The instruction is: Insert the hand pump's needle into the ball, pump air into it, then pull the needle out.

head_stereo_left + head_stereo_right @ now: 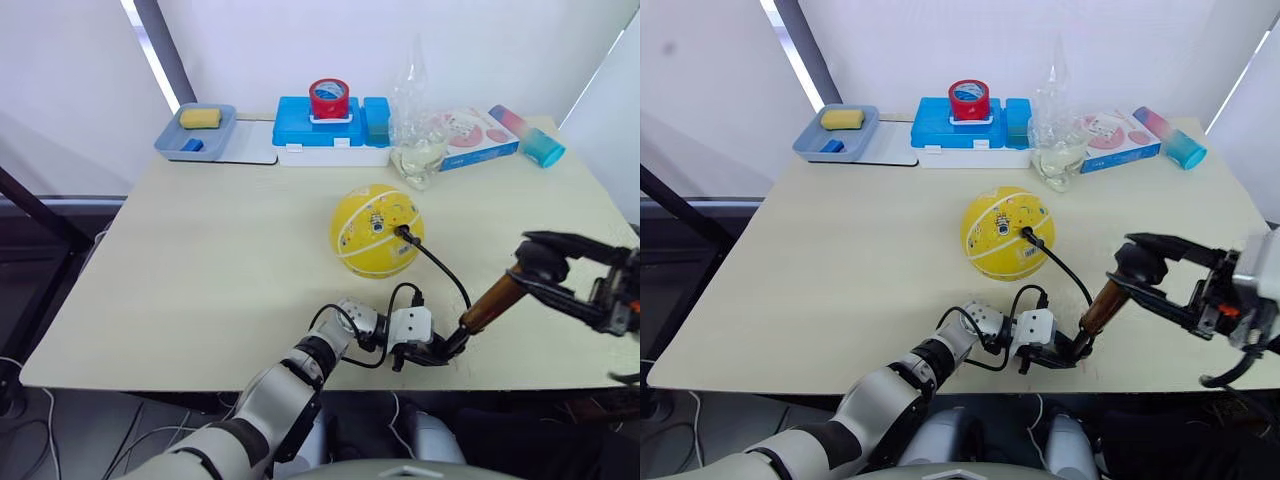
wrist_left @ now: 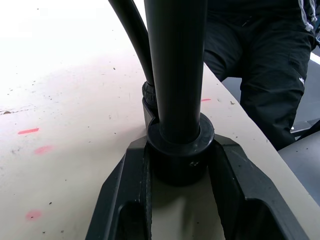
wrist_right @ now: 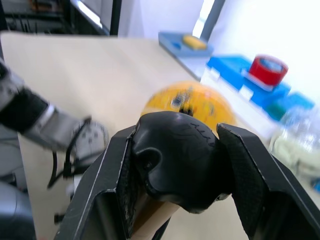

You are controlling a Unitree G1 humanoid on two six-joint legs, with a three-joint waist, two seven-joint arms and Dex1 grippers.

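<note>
On the beige table [image 1: 200,260], the ball [image 1: 377,230] is seen round near the middle with the needle [image 1: 402,232] stuck in it, while the pump [image 1: 490,303], just beside the ball, is pinched at its base by the left gripper [image 1: 432,352] and at its handle by the right gripper [image 1: 535,262].

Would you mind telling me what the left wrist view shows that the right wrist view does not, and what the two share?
Left wrist view alone: the left gripper clamped on the hand pump's black base cap, the hose leaving it, red marks on the table, and a person's dark trousers beyond the edge. Right wrist view alone: the right gripper closed on the T-handle, the yellow ball, the red tape roll on the blue box. Both share the hand pump and the table.
</note>
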